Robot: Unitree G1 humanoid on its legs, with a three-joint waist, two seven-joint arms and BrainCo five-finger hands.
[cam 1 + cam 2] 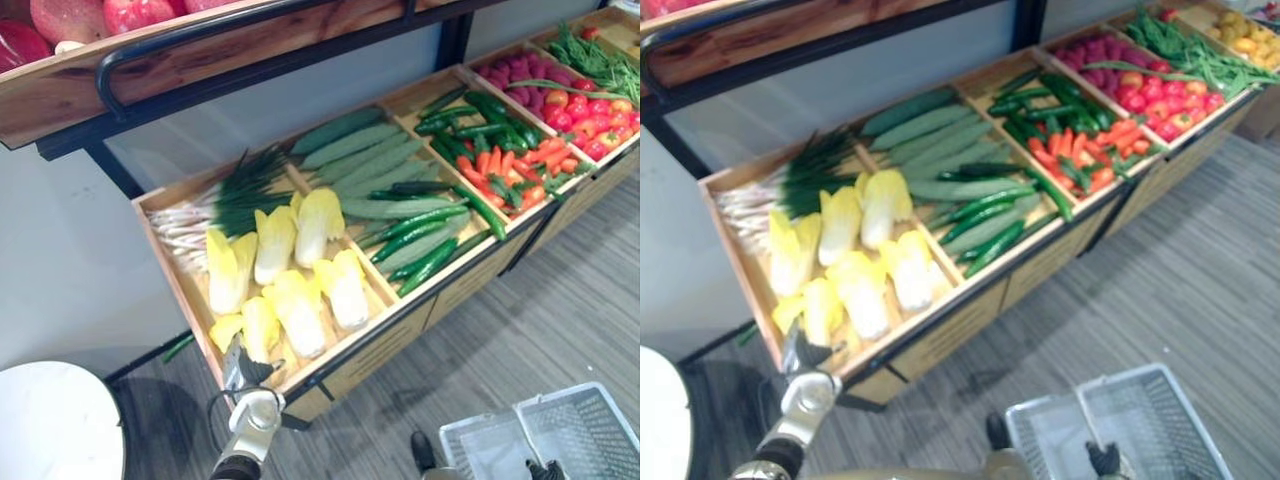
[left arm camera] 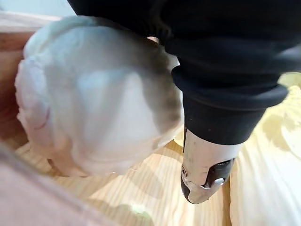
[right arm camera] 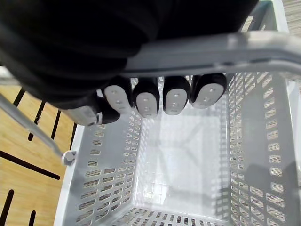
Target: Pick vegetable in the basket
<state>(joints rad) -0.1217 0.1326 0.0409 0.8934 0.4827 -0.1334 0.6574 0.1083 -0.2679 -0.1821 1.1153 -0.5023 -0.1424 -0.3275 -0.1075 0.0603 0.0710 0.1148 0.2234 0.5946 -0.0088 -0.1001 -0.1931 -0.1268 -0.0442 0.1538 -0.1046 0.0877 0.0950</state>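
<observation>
Several yellow-white napa cabbages (image 1: 300,270) lie in the leftmost compartment of a long wooden display crate (image 1: 175,290). My left hand (image 1: 240,368) is at that compartment's front left corner, right by the nearest cabbage (image 1: 258,325). In the left wrist view that pale cabbage (image 2: 94,94) bulges against the hand's dark cover, and one silver finger (image 2: 202,165) points down at the wooden floor; the other fingers are hidden. My right hand (image 3: 155,96) is curled round the grey handle (image 3: 211,52) of an empty grey plastic basket (image 1: 560,430), held low at the right.
Green onions (image 1: 215,205) lie behind the cabbages. To the right are cucumbers (image 1: 385,175), green peppers with carrots (image 1: 490,150), then tomatoes (image 1: 585,115). A wooden shelf of red fruit (image 1: 90,25) overhangs the crate. A white round top (image 1: 50,425) stands at lower left.
</observation>
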